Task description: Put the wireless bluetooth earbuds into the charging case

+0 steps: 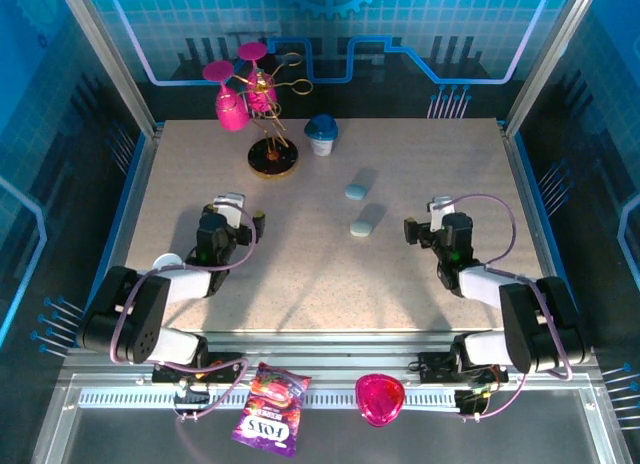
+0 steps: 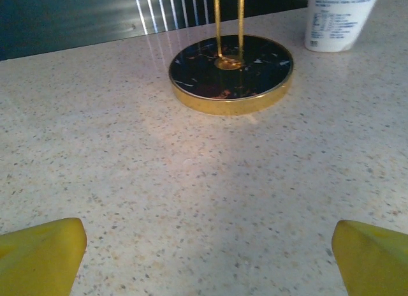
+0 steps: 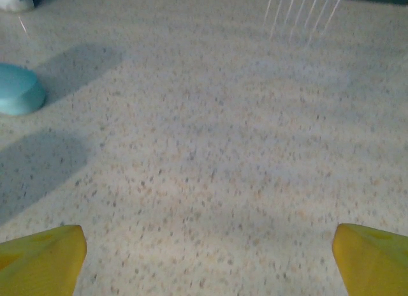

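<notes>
Finds the charging case point(image 1: 364, 226) lying mid-table, near a second pale-blue oval shell point(image 1: 356, 190); cannot tell contents of either. Holds left gripper point(image 1: 243, 210) and right gripper point(image 1: 425, 216) spread wide, empty, low over speckled tabletop point(image 1: 300, 284). Spots blue-lidded white cup point(image 1: 322, 136) behind, lid on.

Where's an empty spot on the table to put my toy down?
Biggest bare patch: the near middle, between the left gripper and right gripper, nearer than the light-blue ovals. The far right corner past the white cup is bare too. Crowded around the gold stand.
</notes>
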`<state>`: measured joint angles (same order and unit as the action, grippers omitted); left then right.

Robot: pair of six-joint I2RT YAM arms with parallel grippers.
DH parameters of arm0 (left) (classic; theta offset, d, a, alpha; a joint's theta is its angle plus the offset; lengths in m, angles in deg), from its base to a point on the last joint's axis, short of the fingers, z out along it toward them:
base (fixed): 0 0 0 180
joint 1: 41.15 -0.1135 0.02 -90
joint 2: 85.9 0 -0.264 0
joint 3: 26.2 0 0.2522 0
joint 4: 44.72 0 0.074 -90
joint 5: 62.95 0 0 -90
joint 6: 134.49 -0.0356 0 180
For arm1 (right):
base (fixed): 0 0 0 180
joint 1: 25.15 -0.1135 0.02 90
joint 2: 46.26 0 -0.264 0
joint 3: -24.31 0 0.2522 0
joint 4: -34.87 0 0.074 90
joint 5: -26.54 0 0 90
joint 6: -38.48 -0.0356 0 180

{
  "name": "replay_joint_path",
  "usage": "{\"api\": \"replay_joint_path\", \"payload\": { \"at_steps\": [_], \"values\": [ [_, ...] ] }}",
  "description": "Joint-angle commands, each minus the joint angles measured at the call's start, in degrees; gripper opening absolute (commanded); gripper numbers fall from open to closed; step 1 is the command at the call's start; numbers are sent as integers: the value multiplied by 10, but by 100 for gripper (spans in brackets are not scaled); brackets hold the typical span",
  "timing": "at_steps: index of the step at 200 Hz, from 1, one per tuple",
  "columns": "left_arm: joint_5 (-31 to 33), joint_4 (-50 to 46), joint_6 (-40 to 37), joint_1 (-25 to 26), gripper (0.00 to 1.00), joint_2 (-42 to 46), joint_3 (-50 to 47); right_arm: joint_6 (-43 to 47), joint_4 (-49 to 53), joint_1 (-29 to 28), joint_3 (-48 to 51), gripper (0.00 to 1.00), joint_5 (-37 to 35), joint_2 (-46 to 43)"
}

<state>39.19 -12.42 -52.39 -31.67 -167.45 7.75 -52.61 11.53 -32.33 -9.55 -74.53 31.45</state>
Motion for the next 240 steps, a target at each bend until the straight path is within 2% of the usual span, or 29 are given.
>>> {"api": "replay_joint_path", "payload": {
  "at_steps": [1,20,36,47,56,215,240],
  "values": [
    [-47,14,20,-35,99,-15,20,9,-127,34,-7,100,54,45],
    [-67,27,48,-64,99,-32,19,-10,-160,63,-13,100,108,100],
    [-72,112,59,-78,99,-84,6,-9,-153,67,-14,100,116,100],
    [-56,53,77,-82,99,-66,19,-10,-168,66,-12,100,117,104],
    [-55,80,77,-84,99,-76,15,-8,-155,66,-16,100,115,102],
    [-43,72,79,-84,99,-74,17,-1,-158,50,-15,100,79,104],
    [-43,73,79,-83,99,-74,16,-7,-196,52,5,100,69,103]
  ]
}}
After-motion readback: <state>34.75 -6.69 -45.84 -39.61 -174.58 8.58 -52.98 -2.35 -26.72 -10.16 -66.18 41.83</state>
